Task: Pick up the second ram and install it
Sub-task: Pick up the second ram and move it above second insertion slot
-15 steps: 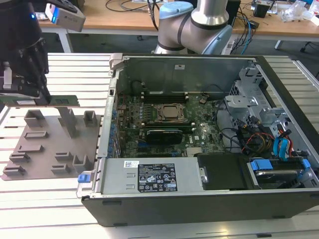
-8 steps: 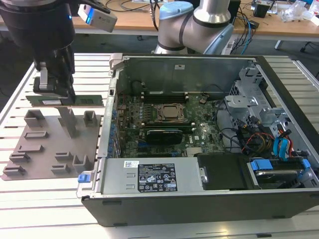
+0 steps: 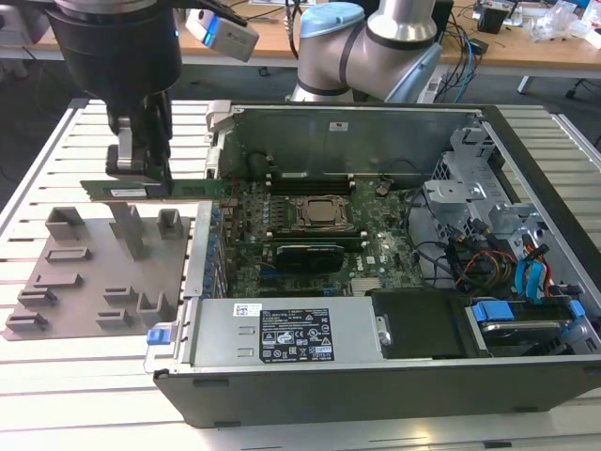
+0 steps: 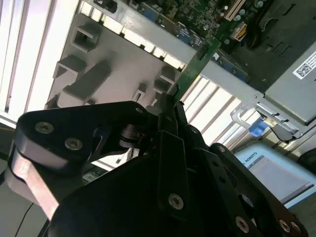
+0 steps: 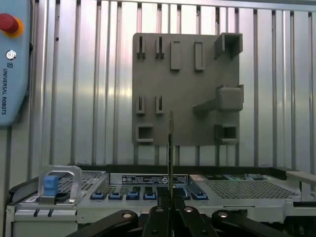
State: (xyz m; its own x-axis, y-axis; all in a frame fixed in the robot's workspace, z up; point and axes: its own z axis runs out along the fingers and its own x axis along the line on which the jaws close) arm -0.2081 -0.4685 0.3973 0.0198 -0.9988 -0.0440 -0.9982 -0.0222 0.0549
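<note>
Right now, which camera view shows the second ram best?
The exterior view: the second ram shows its long flat side, level, clamped in the pincer above the grey fixture plate. The second wrist view shows it as a slanted green strip; the first wrist view shows it edge-on, a thin line.

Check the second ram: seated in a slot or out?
Out: the gripper holds the second ram level, above the grey fixture plate.

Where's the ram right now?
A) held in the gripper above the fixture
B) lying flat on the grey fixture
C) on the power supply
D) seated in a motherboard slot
A: in the exterior view the gripper is shut on the ram, which hangs above the grey fixture.
</note>
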